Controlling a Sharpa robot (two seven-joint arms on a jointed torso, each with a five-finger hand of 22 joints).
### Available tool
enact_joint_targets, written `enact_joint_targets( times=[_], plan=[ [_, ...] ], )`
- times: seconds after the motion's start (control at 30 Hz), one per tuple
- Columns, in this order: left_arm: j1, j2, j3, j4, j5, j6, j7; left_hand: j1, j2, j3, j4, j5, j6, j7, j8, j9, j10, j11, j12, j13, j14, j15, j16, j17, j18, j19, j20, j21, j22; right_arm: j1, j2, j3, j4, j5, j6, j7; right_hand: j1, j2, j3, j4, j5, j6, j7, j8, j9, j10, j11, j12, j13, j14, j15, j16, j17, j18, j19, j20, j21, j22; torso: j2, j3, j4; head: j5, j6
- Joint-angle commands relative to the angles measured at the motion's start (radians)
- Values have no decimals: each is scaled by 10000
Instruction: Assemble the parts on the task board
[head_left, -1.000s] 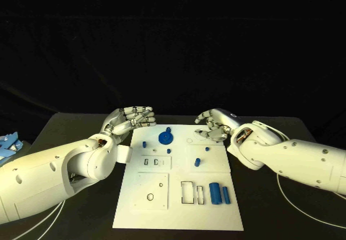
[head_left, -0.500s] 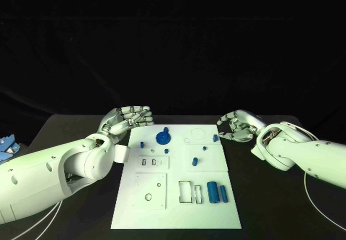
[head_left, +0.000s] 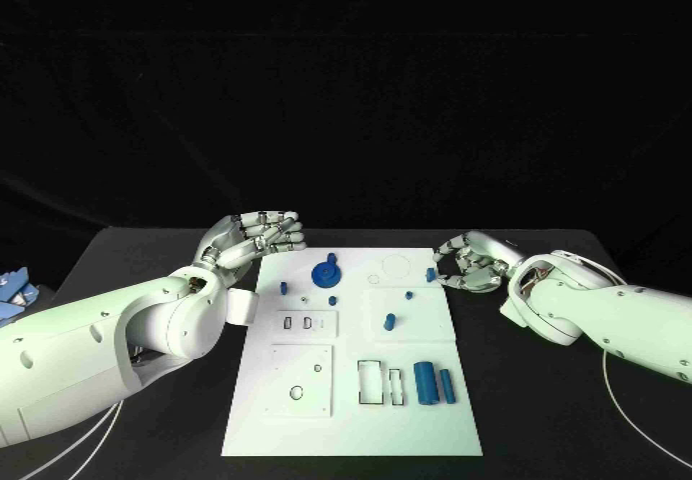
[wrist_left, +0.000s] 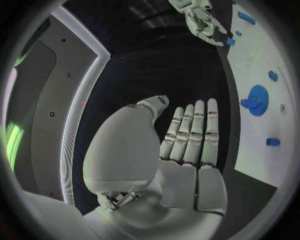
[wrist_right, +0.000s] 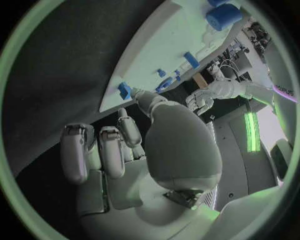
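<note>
1. Nearest the robot, on the near end of the task board, two blue cylinders lie side by side, just right of two rectangular slots.
2. Mid-board, a small blue peg stands right of a panel with two small slots.
3. Farther on, a blue gear sits near the board's far end, with small blue pieces around it.
4. At the far right edge, the right hand hovers with fingers curled; its fingertips are at a small blue block, but whether they grip it I cannot tell.
5. Off the far left corner, the left hand holds nothing, fingers extended together.
</note>
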Motion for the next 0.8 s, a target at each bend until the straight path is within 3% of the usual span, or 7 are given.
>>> enact_joint_targets(
  times=[0.03, 0.23, 0.5, 0.8],
  plan=[
    [9, 9, 6, 21, 13, 166, 53, -97, 23, 56, -12, -53, 11, 344, -61, -14, -4, 14, -19, 6, -46, 12, -31, 9, 123, -63, 11, -37, -16, -42, 93, -3, -148, -67, 294, -52, 98, 3, 13, -84, 49, -42, 26, -67, 8, -69, 6, -30, 2, 817, 82, 56, 1670, -50, -16, 16, -61, 1322, -2, -9, 20, -32, -26],
    [8, 12, 6, 10, 13, 164, 51, -97, 23, 56, -12, -53, 11, 344, -61, -14, -4, 14, -19, 6, -46, 12, -31, 9, 123, -63, 11, -37, -16, -81, 266, -6, -325, -19, 238, -19, 133, 74, 102, -118, 60, -10, 40, -70, 15, -46, 13, -12, 24, 821, 86, 61, 1690, -55, -3, 18, -50, 1339, 7, 11, -14, 2, -23],
    [8, 33, 6, -1, 13, 172, 47, -92, 25, 78, -39, -49, 14, 345, -63, -15, -4, 13, -18, 7, -44, 11, -43, 15, 125, -62, 12, -39, -23, -90, 459, -11, -531, 100, 88, -26, 46, 255, 298, -87, -4, 198, 51, -18, 50, 29, 22, 46, 83, 830, 97, 72, 1726, -65, 31, 29, -20, 1384, -1, -1, -7, 29, -72],
    [7, 47, 5, -32, 13, 134, 25, -62, 50, 122, -77, -38, 19, 346, -65, -15, -4, 11, -17, 7, -41, 9, -53, 22, 127, -58, 10, -37, -27, -103, 595, -25, -652, 190, 102, -5, -14, 291, 392, -93, -64, 375, 24, 48, 82, 83, 0, 96, 132, 832, 84, 74, 1731, -65, 35, 24, -20, 1393, -7, 0, -7, 30, -100]
  ],
)
